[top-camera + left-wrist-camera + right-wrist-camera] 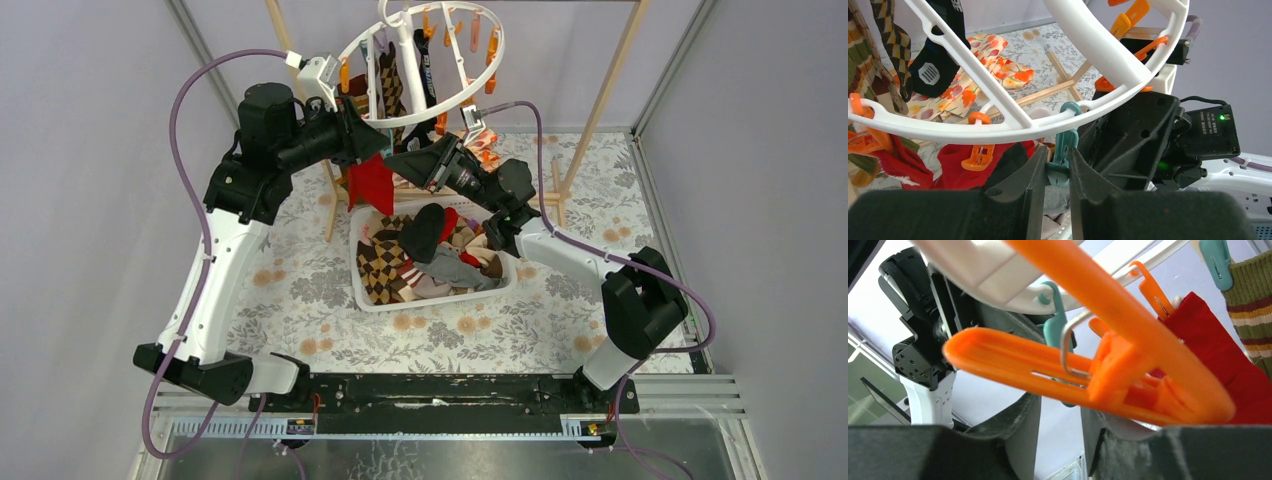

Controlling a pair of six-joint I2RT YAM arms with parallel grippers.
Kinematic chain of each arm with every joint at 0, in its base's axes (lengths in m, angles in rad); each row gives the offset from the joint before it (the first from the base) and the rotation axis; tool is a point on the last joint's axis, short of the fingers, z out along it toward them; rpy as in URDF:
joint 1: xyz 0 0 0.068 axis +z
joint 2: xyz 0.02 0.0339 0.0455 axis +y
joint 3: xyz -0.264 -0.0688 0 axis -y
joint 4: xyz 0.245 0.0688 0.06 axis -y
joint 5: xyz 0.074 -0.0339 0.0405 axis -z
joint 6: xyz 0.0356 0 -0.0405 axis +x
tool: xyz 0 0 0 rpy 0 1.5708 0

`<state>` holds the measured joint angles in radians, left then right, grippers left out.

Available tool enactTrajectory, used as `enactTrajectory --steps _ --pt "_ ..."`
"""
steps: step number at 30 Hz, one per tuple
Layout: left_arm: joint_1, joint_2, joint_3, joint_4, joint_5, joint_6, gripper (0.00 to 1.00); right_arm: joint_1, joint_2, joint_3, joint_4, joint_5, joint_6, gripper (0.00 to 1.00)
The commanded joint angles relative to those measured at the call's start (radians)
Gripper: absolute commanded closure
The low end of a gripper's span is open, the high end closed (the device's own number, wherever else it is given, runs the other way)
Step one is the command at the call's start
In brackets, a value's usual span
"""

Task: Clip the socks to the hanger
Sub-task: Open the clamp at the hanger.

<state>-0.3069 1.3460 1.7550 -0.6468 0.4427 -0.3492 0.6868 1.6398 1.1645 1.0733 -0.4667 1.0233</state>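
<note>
The white ring hanger (470, 95) hangs at the back with orange and teal clips. An argyle sock (390, 90) and a black sock (428, 70) hang from it, and a red sock (370, 182) hangs at its near left rim. My left gripper (1058, 152) is shut on a teal clip (1066, 142) under the ring (1013, 131), squeezing its handles, beside the red sock (953, 167). My right gripper (1060, 405) is open and empty just below an orange clip (1088, 375), facing the left gripper. More socks (425, 245) lie in the basket.
The white slotted basket (440, 298) stands mid-table under both grippers. A pale wooden pole frame (600, 100) holds the hanger. An orange floral cloth (993, 70) lies behind. The two grippers (390, 155) nearly touch under the ring. A striped olive sock (1253, 315) hangs by the red one.
</note>
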Motion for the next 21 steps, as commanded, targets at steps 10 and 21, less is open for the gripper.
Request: enactTrajectory --steps 10,21 --pt "0.008 -0.036 0.016 0.018 -0.066 -0.024 0.25 0.040 -0.058 0.050 -0.052 0.076 -0.189 0.95" --pt "0.007 -0.051 -0.012 -0.001 -0.136 -0.029 0.24 0.225 -0.102 0.082 -0.320 0.570 -0.646 1.00"
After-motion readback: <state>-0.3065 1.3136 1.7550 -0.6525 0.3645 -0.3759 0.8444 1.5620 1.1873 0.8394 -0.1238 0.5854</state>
